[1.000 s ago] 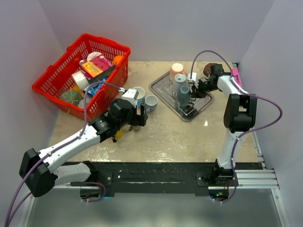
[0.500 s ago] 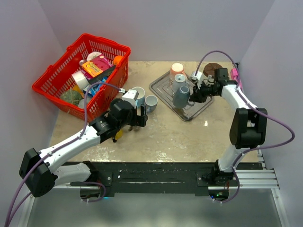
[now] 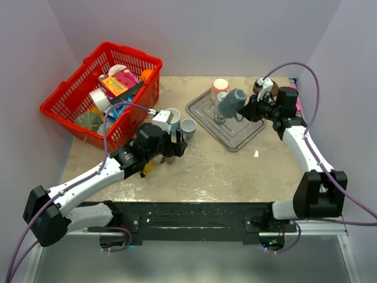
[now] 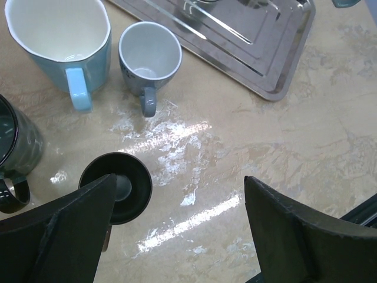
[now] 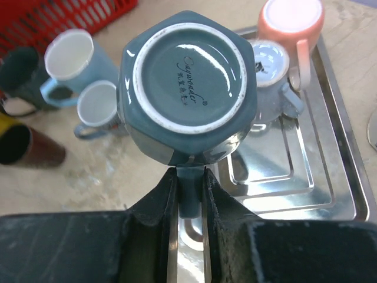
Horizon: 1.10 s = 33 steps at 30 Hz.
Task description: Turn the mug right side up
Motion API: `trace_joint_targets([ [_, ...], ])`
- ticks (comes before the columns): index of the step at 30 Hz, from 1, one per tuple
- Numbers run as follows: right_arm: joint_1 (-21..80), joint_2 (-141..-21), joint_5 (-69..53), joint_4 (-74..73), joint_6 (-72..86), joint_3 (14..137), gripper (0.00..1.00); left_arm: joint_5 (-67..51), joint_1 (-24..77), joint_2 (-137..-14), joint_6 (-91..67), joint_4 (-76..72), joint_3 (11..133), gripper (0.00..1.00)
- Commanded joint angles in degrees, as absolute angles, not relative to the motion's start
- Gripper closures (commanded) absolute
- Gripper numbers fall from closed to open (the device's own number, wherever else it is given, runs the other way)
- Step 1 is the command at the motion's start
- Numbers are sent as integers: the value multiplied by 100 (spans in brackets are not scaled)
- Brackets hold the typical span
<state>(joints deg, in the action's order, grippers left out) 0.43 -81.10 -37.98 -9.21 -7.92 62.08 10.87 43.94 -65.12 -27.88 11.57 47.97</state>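
Now raised off the tray (image 3: 237, 133), the mug (image 5: 187, 82) (glazed, breakable) is clamped at its handle (image 5: 189, 199) by the right end effector (image 5: 187, 180).

My left arm (image 3: 100, 172): stretched forward, wrist tipped downward
Left gripper (image 4: 179, 188): jaws wide apart, gripping nothing
My right arm (image 3: 301, 147): lifted, elbow bent, forearm reaching inward
Right gripper (image 5: 187, 183): I see it clamped on the mug (image 5: 187, 76) handle

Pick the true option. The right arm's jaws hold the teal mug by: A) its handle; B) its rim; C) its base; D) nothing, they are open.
A: in the right wrist view the handle of the teal mug sits pinched between the right jaws, its stamped base facing the camera.
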Motion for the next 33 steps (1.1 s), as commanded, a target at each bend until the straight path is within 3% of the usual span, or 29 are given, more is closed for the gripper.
trace_joint_targets([
  [1, 219, -7506, -3103, 63, 1078, 6345, 100, 906, 4395, -6328, -2733, 555, 4851, 7],
  [6, 553, -7304, -2734, 35, 1958, 6259, 100, 467, 4395, -6319, -2751, 238, 4913, 6],
  [16, 1230, -6074, -2294, 2159, 4524, 5300, 100, -377, 4386, -6416, -3417, -710, 5247, 5],
  [24, 2047, -5669, -2005, 3190, 5238, 5107, 100, -1378, 4193, -6601, -4244, -1730, 5440, 5],
  [29, 2425, -5643, -1890, 3620, 5265, 5115, 100, -1679, 4061, -6118, -4798, -3337, 4774, 7],
  [33, 2601, -5643, -1969, 3919, 5352, 5150, 100, -1758, 3824, -5828, -5228, -3805, 4509, 7],
])
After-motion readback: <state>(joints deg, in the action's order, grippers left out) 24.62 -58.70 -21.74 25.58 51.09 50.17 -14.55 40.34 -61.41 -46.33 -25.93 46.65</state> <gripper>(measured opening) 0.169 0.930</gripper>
